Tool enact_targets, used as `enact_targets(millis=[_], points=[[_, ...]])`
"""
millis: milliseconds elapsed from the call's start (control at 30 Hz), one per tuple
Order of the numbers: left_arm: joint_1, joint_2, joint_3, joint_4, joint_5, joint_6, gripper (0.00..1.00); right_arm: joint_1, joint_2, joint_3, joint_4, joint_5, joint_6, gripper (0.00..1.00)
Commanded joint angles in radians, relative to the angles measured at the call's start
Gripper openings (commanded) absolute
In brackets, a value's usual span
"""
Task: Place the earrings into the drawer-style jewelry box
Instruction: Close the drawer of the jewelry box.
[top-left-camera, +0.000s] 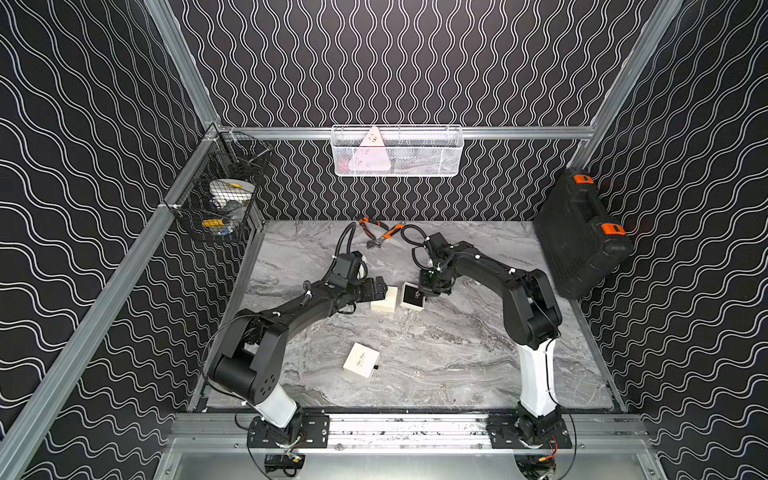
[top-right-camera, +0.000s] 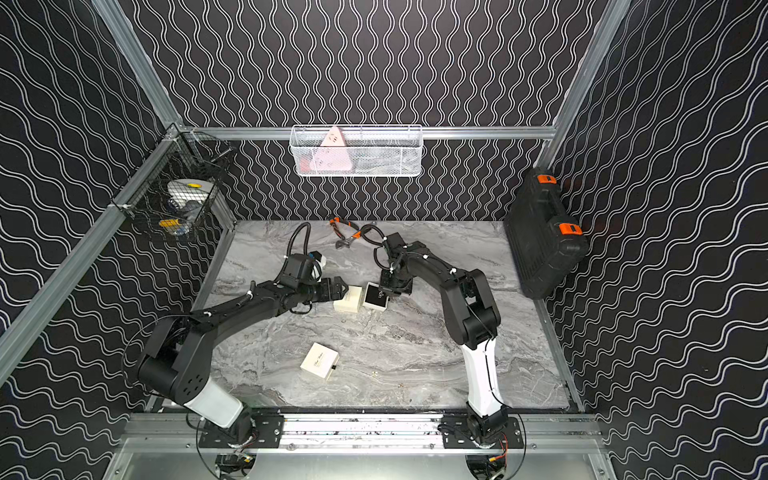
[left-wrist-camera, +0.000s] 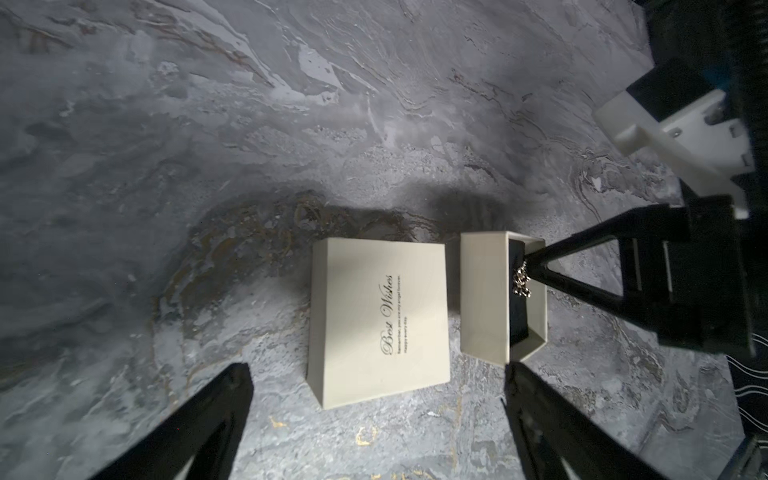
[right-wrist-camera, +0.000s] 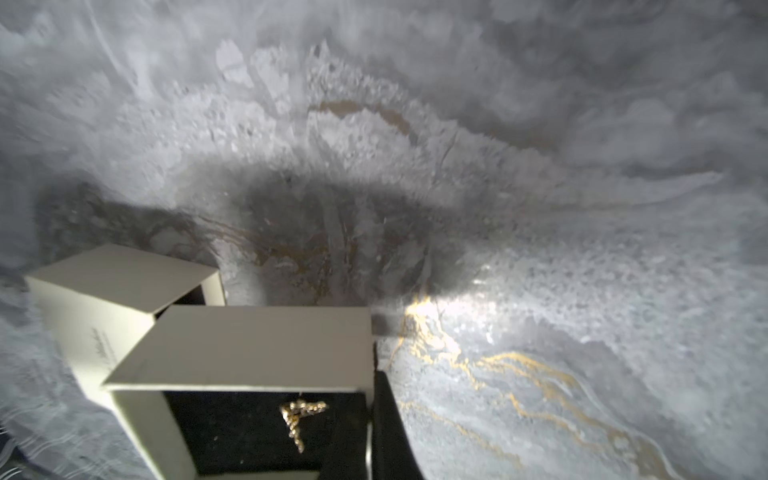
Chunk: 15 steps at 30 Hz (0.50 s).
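Note:
The drawer-style jewelry box stands mid-table in two parts: a cream "Best Wishes" sleeve (top-left-camera: 382, 305) (left-wrist-camera: 380, 322) and, beside it, its pulled-out drawer (top-left-camera: 412, 296) (left-wrist-camera: 484, 299) with a black lining. A gold earring (right-wrist-camera: 299, 415) (left-wrist-camera: 521, 281) lies on that lining. My right gripper (top-left-camera: 424, 294) (right-wrist-camera: 384, 411) is shut, its tip down at the drawer's edge right beside the earring, with the drawer's thin side wall between its fingers. My left gripper (top-left-camera: 383, 289) (left-wrist-camera: 374, 419) hangs open just behind the sleeve, holding nothing. Two tiny specks (top-left-camera: 415, 372) (top-left-camera: 446, 385) lie on the marble nearer the front.
A second cream box (top-left-camera: 361, 360), closed and with a black pull tab, lies front-centre. Orange-handled pliers (top-left-camera: 380, 232) lie at the back. A black tool case (top-left-camera: 582, 232) leans on the right wall. A white mesh basket (top-left-camera: 397, 151) and a black wire basket (top-left-camera: 220, 199) hang on the frame.

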<state>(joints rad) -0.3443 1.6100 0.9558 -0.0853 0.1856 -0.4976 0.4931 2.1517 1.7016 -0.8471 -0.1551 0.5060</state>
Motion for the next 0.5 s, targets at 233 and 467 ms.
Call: enact_targets(millis=[233, 467], points=[[0.015, 0.078, 0.022, 0.060, 0.089, -0.019, 0.99, 0.032, 0.167, 0.264, -0.355, 0.135, -0.086, 0.00], [0.016, 0.116, 0.009, 0.139, 0.193, -0.081, 0.99, 0.070, 0.216, 0.343, -0.365, 0.136, -0.087, 0.00]])
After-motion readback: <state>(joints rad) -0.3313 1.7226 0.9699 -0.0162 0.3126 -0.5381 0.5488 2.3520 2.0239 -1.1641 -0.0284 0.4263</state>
